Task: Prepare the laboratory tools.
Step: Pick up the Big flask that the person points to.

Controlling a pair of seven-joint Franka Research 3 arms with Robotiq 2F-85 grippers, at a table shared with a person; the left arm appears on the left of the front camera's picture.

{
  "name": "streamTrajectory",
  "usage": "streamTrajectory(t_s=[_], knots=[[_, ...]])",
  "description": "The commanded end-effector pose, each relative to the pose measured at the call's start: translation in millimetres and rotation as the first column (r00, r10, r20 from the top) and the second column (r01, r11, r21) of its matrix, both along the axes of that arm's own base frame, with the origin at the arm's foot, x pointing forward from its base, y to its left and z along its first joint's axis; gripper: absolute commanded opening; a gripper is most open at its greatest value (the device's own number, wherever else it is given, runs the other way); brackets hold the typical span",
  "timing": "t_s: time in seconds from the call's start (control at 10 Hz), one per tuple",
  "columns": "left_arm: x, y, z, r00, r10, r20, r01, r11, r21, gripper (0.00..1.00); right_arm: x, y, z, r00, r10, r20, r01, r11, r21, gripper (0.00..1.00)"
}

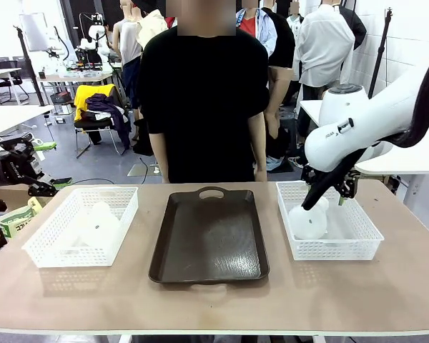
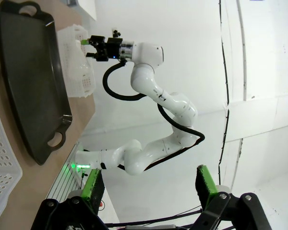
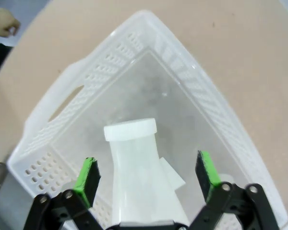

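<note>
My right hand [image 3: 146, 172] is wide open and holds nothing. It hangs over the right basket [image 1: 336, 249], pointing down at a flask [image 3: 134, 143] that sits inside. The neck of the flask is between my two green pads [image 3: 86, 175], but the pads are not touching it. I think my job now is to grab this flask and lift it out. To do that well, I should go down straight and keep the neck right in the middle of my pads. I should close softly, just under the thick rim at the top, so the flask cannot slip. I must not bump the basket wall, which is close on both sides. Then I should lift straight up until the wide bottom is over the wall. The tray [image 1: 207, 236] in the middle of the table [image 1: 214, 304] has nothing on it, so I guess the flask goes there. My left hand [image 2: 148, 191] is open too and holds nothing. It is off to the side, away from the baskets. Now I count. I see two flasks: the one under my right hand and a second flask [image 1: 100, 223] in the left basket [image 1: 71, 256]. There is a small white bit [image 3: 174, 176] beside the first flask, and I cannot tell what it is. There are two baskets, one tray and two hands.
</note>
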State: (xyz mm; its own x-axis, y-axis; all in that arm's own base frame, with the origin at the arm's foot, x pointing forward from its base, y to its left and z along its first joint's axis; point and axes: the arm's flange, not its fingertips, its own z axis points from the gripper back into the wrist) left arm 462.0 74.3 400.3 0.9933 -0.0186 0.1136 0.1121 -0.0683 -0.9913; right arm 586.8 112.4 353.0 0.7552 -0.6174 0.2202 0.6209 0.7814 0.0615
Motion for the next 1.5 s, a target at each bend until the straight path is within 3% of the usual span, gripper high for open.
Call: streamTrajectory(t_s=[0.0,0.4,1.1,1.4], knots=[[-1,1,2,1.000,-0.003,0.008,0.003,1.000,-0.005,1.00,11,12,-6,0.999,-0.019,-0.032,0.018,0.999,-0.044,1.00],[-1,1,2,1.000,-0.003,0.008,0.003,1.000,-0.005,1.00,28,17,-17,0.997,-0.029,-0.068,0.026,0.999,-0.037,1.00],[-1,1,2,1.000,-0.003,0.008,0.003,1.000,-0.005,1.00,31,1,-29,0.992,-0.046,-0.118,0.043,0.999,-0.020,0.98],[-1,1,2,1.000,-0.003,0.008,0.003,1.000,-0.005,1.00,33,-1,-32,0.990,-0.042,-0.136,0.039,0.999,-0.024,0.48]])
